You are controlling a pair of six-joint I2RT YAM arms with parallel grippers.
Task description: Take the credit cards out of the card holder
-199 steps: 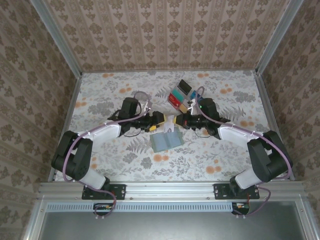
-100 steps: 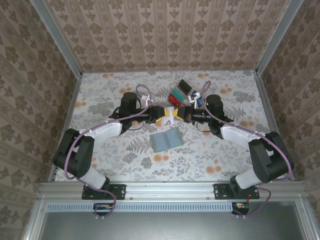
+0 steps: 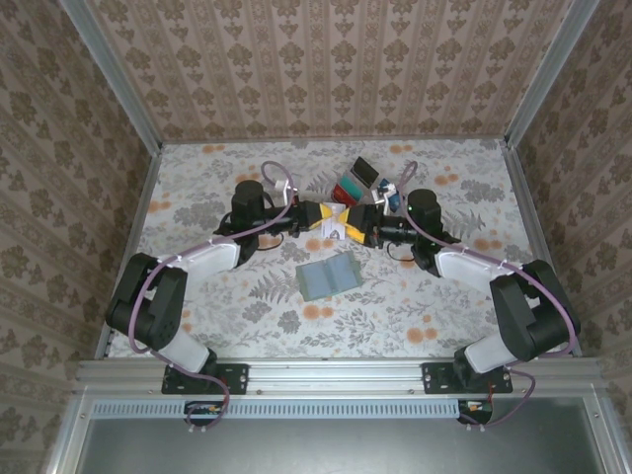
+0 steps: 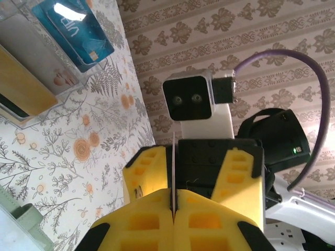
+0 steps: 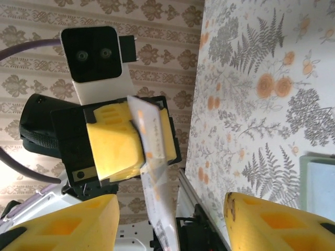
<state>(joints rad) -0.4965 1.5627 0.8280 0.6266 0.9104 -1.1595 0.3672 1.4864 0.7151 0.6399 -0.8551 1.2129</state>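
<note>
We see the card holder (image 3: 329,276) on the table (image 3: 197,197), in front of the left gripper (image 3: 324,217) and right gripper (image 3: 357,229); one card (image 5: 148,137) is between them, the credit cards (image 3: 353,185) behind.

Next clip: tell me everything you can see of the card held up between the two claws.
The whitish card is a thin, flat, stiff-looking rectangle with faint small orange marks on its pale face. It is up off the table, on edge; the left wrist view catches it as a bare line. The left claw is shut on one end, clamping both faces. Its free end reaches into the open right claw, which seems not to touch it.
</note>
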